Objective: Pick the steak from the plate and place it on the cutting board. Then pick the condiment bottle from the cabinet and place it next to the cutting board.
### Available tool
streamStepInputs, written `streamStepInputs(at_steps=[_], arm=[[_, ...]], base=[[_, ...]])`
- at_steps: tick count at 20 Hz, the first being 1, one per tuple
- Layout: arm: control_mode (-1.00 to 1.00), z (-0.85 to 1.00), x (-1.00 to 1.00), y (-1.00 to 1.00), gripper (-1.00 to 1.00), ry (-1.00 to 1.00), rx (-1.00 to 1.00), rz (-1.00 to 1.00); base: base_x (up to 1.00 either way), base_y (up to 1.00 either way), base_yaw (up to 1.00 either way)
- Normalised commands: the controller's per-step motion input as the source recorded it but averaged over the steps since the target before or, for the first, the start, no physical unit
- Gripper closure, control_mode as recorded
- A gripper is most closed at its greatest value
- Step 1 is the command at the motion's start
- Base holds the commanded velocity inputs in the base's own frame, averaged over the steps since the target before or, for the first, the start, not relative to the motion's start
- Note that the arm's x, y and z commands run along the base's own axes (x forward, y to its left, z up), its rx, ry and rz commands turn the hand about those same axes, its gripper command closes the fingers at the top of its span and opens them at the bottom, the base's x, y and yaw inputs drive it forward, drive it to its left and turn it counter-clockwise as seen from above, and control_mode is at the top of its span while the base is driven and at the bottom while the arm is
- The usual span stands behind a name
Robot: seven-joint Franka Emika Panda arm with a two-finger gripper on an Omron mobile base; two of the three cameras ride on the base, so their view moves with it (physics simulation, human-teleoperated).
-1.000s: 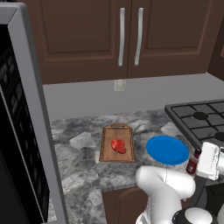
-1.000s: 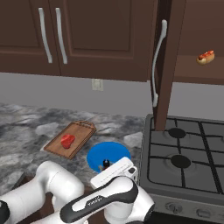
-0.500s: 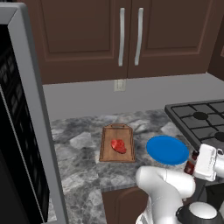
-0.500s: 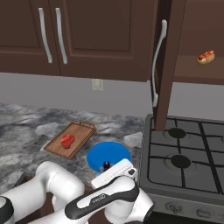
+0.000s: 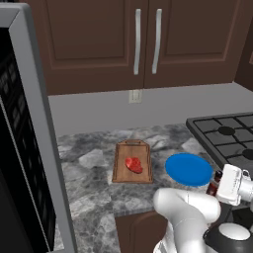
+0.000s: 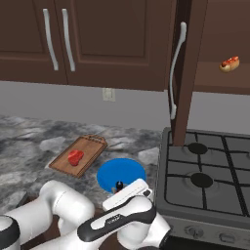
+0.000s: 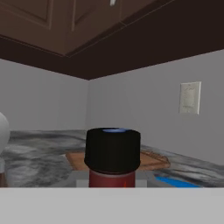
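The gripper (image 5: 217,185) is closed on the condiment bottle (image 7: 112,155), low at the counter's front edge beside the stove (image 6: 210,180). The bottle stands upright, long axis vertical, black cap on top (in the hand view the red body shows below it). In the right base view its cap (image 6: 118,185) pokes up just in front of the blue plate (image 6: 122,171). The steak (image 5: 134,165) lies on the cutting board (image 5: 132,162), whose long axis runs away from the robot, handle toward the wall. The plate sits just right of the board. A hot dog (image 6: 229,63) rests on the shelf of the open cabinet (image 6: 215,44).
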Motion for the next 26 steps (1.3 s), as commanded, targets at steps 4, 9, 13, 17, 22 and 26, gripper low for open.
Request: streamStepInputs(at_steps=[4,9,13,17,22,26], arm=[[-1.0,-0.07,0.16,0.0,1.0,0.0,0.0,0.0],[-1.0,-0.05,0.17,0.0,1.0,0.0,0.0,0.0],[-1.0,-0.11,0.14,0.0,1.0,0.0,0.0,0.0],[-1.0,-0.2,0.07,0.0,1.0,0.0,0.0,0.0],[-1.0,-0.26,0.03,0.0,1.0,0.0,0.0,0.0],[-1.0,-0.18,0.06,0.0,1.0,0.0,0.0,0.0]], base=[[0.0,0.0,0.0],[0.0,0.0,0.0],[0.0,0.0,0.0],[0.0,0.0,0.0],[0.0,0.0,0.0],[0.0,0.0,0.0]])
